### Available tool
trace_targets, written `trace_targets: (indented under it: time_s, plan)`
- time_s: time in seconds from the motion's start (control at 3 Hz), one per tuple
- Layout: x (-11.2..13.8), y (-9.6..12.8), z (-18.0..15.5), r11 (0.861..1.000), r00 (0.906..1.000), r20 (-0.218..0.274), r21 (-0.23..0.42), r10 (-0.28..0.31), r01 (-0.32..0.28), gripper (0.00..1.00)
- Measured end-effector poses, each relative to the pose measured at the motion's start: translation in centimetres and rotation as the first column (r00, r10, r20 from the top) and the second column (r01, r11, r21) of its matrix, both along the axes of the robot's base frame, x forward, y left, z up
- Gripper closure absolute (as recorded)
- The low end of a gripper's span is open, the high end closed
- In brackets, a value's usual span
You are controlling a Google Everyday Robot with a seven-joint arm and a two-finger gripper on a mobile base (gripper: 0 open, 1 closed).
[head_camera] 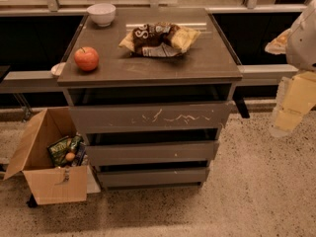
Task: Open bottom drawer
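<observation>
Well left of the pale yellowish gripper, itself hanging at the right edge, fully open, nothing visibly held: grey-brown three-drawer cabinet. Farther left and lower: open brown cardboard box. Down-left of the gripper, lowest and narrowest: plain grey-brown bottom drawer, looking shut or nearly so. Judged as the approach step, no contact yet. Next: drop low, swing left, catch the front's top edge, pull straight out.

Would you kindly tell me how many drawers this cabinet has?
3, stacked: the scratched top drawer, the middle drawer below it, and the bottom drawer nearest the floor. None appears hidden. The gripper hangs at the right, apart from the cabinet.
</observation>
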State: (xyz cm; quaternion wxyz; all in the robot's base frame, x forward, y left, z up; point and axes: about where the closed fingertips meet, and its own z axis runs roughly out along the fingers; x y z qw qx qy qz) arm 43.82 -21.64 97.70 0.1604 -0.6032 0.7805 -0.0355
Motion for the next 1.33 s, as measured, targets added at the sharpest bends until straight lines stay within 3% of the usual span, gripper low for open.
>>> trace_targets:
  time_s: [0.33, 0.67, 1.0, 1.33]
  plan:
    - [0.0, 0.0, -0.3, 1.0, 1.0, -0.002, -0.002, 0.005, -0.005, 0.0]
    - [-0.5, 0.7, -4.2, 0.996, 0.9964, -0.03, -0.025, 0.08, -0.08, 0.0]
    - [-1.4, 1.5, -11.0, 0.982, 0.9799, -0.069, 0.01, 0.187, -0.187, 0.0]
    - [-2.1, 2.1, -18.5, 0.959, 0.9581, -0.074, 0.091, 0.277, -0.27, 0.0]
